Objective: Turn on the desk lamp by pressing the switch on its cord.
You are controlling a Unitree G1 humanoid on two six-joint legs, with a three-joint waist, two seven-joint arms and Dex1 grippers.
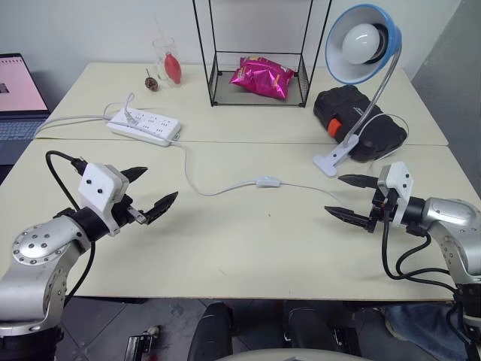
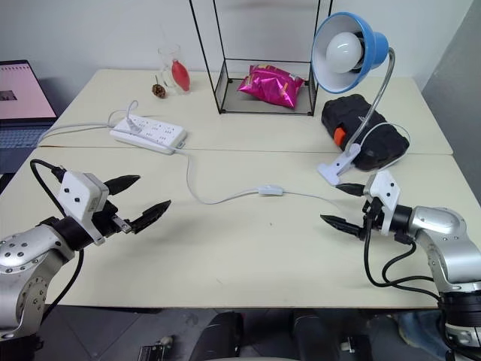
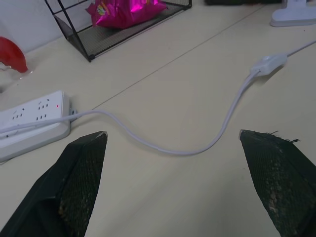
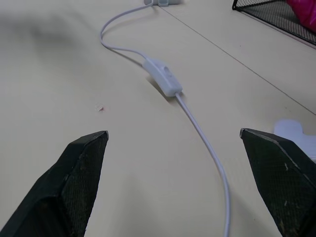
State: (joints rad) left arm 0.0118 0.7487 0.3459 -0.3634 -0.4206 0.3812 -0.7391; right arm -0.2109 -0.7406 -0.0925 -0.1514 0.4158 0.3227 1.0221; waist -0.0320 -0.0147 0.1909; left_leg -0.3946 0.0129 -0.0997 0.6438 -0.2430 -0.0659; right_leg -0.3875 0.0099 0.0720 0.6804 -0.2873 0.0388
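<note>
- The left pincer (image 1: 148,190) is at the lower left of the frame. Its two black pointy fingers are spread wide apart and hold nothing. It hangs over the smooth, cream worktop (image 1: 225,248).
- The right pincer (image 1: 353,197) is at the lower right. Its black fingers are spread wide too, with nothing between them. In the wrist views the inner sides of the fingers look rough and grainy.
- The switch (image 1: 267,181) lies flat on the worktop in the middle of the frame, between the two pincers and a bit farther back. It is a small white plastic oblong with rounded ends. No pincer touches it.
- The cord (image 1: 214,189) is a thin, smooth white wire. It curves left from the switch up to a long white power strip (image 1: 143,125) at the upper left, and a thinner part runs right toward the lamp.
- The desk lamp (image 1: 363,43) stands at the upper right. It has a round blue shade, white inside, with a big white bulb. A bendy shiny metal neck goes down to a white clip base (image 1: 336,156) on the worktop. The bulb does not look lit.
- Behind the clip lies a lumpy black case (image 1: 346,105).
- At the far middle, a thin black wire rack (image 1: 259,75) holds a shiny, crinkly pink bag (image 1: 261,77).
</note>
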